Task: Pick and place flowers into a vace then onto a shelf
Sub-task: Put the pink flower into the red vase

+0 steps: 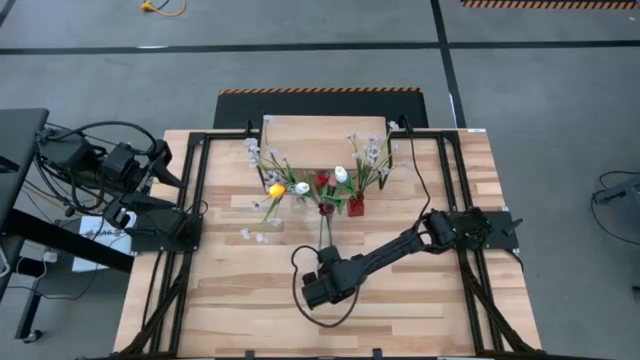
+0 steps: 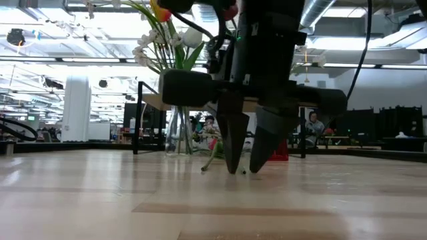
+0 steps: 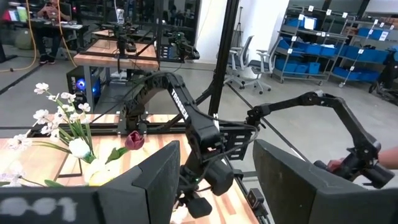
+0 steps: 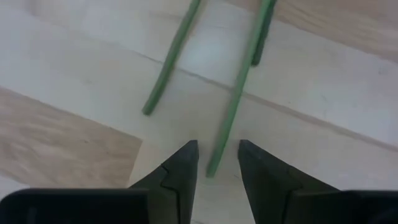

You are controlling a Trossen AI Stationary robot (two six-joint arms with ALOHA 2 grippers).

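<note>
Shelf (image 1: 325, 135) standing at table's (image 1: 420, 310) far edge, awaiting vase. Left gripper (image 3: 211, 186) idling raised at left, jaws parted, empty. Right gripper (image 4: 217, 163) hovering low, jaws narrowly apart, straddling end of 1 of 3 flat-lying flower stems (image 4: 233, 109), likely lining up pick.

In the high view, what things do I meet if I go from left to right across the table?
Left gripper at the left edge → yellow tulip → white tulip → red vase → right arm's base.
</note>
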